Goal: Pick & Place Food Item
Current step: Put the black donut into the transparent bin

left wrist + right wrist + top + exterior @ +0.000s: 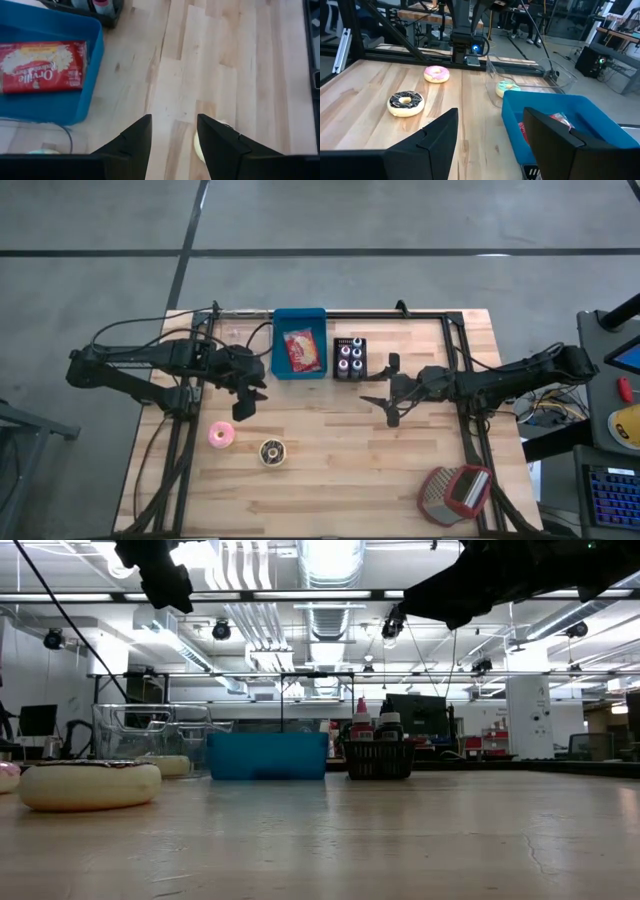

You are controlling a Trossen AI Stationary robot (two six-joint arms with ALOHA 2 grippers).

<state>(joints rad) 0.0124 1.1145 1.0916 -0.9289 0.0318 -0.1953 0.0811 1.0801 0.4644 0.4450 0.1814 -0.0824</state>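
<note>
The left end effector (247,404) hangs above the table (340,470), its 2 fingers (132,142) parted with nothing between them, near the blue bin (279,362). The right end effector (385,406) also hovers with its jaws apart and empty, just in front of the bottle rack (350,358). A red popcorn packet (302,351) lies in the bin. A pink donut (220,435) and a chocolate donut (272,451) rest on the table, apart from both end effectors.

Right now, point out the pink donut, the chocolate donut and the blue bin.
pink donut (220,435), high view, its icing ring.
chocolate donut (272,451), high view, its icing ring.
blue bin (300,316), high view, its far rim.
</note>
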